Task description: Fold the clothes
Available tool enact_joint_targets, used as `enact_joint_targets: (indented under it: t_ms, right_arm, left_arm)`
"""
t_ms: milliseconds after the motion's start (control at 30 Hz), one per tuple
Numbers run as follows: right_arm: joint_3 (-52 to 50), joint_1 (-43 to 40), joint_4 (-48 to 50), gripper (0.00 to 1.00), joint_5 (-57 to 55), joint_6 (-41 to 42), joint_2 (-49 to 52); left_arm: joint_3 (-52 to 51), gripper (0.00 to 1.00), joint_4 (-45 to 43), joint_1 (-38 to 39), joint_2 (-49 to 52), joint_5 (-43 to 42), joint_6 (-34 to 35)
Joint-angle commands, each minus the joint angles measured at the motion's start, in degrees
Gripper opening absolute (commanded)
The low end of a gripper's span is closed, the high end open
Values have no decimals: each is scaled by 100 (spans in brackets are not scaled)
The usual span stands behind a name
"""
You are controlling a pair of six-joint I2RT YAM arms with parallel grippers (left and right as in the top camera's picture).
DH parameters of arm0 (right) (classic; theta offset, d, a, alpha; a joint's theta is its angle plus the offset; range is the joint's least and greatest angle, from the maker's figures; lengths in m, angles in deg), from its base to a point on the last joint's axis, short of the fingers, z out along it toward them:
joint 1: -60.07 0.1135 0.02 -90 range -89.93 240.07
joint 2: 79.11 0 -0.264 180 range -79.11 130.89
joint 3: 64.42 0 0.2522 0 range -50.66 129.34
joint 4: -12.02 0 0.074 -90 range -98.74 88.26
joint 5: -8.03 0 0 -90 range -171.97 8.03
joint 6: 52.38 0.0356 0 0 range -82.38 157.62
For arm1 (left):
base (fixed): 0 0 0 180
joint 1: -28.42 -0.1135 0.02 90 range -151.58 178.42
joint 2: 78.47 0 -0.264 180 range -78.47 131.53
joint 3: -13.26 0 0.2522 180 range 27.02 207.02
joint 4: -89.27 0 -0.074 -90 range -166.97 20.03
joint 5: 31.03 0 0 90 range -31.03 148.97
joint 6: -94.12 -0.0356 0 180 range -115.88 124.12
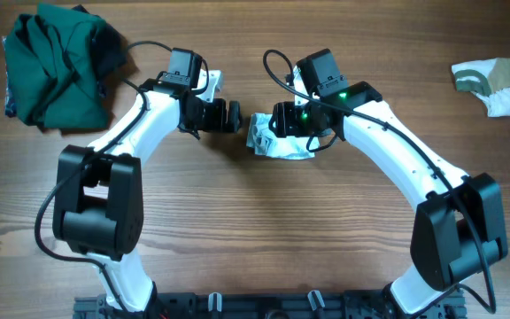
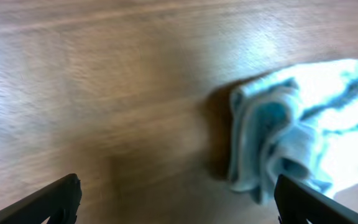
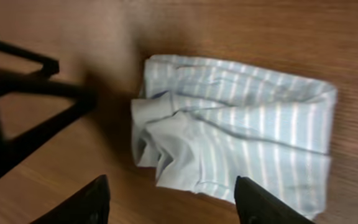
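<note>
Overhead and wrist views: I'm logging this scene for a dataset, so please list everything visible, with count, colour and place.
striped garment: 1, pale blue and white, bunched at table centre between the two grippers
green garment: 1, dark green, heaped at the far left of the table
small cloth piece: 1, white and olive, far right of the table
table: 1, brown wood grain, under everything
left gripper: 1, black fingers on a white arm, open and empty, just left of the striped garment
right gripper: 1, black fingers on a white arm, open, over the striped garment's near edge
</note>
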Motion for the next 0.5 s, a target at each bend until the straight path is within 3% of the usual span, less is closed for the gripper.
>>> enact_joint_targets:
  t_ms: [0, 100, 267, 467]
  right_arm:
    - [-26, -177, 33, 75, -1029, 363, -17]
    - [-26, -780, 59, 81, -964, 481, -17]
    - [-26, -1910, -24, 82, 63, 114, -17]
    - [-26, -2472, -262, 84, 402, -426, -17]
  left_arm:
    - [-68, 100, 221, 103, -597, -514, -151]
    - [-68, 100, 457, 365, -903, -496, -297]
    - [-70, 100, 105, 592, -870, -496, -118]
    - [-70, 100, -63, 595, -577, -713, 306]
